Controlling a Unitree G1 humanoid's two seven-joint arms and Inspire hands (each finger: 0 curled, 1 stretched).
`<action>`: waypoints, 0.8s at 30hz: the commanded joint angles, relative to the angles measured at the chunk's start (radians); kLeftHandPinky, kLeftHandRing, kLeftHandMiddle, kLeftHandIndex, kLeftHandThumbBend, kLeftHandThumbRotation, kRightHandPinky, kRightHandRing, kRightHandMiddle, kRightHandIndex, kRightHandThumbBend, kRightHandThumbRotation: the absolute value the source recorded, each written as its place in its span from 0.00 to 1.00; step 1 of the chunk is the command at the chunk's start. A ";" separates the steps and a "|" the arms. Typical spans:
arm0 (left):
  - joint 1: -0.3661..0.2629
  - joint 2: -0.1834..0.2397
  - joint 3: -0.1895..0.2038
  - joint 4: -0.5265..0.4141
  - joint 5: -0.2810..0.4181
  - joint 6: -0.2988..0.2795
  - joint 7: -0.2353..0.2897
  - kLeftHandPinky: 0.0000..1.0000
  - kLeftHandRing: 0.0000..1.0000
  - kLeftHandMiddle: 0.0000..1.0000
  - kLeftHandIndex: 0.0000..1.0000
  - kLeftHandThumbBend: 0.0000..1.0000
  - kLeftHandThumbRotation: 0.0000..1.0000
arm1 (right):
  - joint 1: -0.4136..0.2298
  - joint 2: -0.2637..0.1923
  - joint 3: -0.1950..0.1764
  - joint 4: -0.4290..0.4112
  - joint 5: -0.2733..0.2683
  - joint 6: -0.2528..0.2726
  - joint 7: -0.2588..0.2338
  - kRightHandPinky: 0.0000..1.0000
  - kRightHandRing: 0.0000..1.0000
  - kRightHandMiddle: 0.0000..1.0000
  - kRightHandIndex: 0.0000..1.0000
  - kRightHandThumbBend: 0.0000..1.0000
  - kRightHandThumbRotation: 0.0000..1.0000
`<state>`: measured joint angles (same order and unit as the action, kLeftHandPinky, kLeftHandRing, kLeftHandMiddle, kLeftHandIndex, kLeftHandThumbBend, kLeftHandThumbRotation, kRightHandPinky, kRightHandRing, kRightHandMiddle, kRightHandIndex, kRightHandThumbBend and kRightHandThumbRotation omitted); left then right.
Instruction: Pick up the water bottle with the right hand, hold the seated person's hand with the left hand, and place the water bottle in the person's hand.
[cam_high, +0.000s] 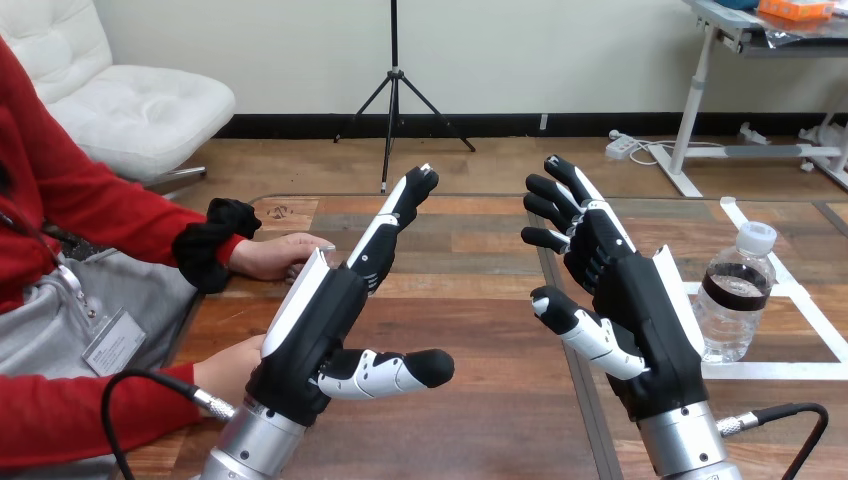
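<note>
A clear water bottle (735, 292) with a white cap and a dark label stands upright on the table at the right. My right hand (640, 320) is raised just left of it, fingers straight and spread, not touching it. My left hand (320, 325) is raised at centre left, open, with its fingers pointing away and its thumb out to the right. The person's hand (280, 256) rests loosely curled on the table's left edge, just beyond and left of my left hand. A second hand of the person (228, 367) lies lower, partly hidden behind my left wrist.
The wooden table (470, 300) has a seam down its middle and white tape lines (800, 300) around the bottle's spot at the right. The person sits close against the table's left edge.
</note>
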<state>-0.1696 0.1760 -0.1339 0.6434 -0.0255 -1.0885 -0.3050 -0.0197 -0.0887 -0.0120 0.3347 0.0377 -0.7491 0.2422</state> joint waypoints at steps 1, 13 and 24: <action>-0.063 0.002 0.020 -0.008 -0.021 -0.014 -0.007 1.00 1.00 1.00 1.00 1.00 0.72 | -0.075 -0.009 -0.008 -0.025 0.001 -0.036 -0.011 0.81 0.90 0.91 0.94 1.00 0.68; -0.074 -0.001 0.020 -0.003 -0.028 -0.015 -0.018 1.00 1.00 1.00 1.00 1.00 0.71 | -0.084 -0.021 -0.034 -0.046 -0.024 -0.072 -0.049 0.81 0.88 0.91 0.93 1.00 0.66; -0.083 -0.005 0.022 0.004 -0.022 -0.018 -0.018 1.00 1.00 1.00 1.00 1.00 0.72 | -0.093 -0.046 -0.077 -0.076 -0.021 -0.088 -0.087 0.78 0.88 0.90 0.93 1.00 0.67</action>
<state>-0.1747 0.1767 -0.1328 0.6434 -0.0320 -1.0886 -0.3217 -0.0344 -0.1066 -0.0486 0.3198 0.0024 -0.8044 0.1811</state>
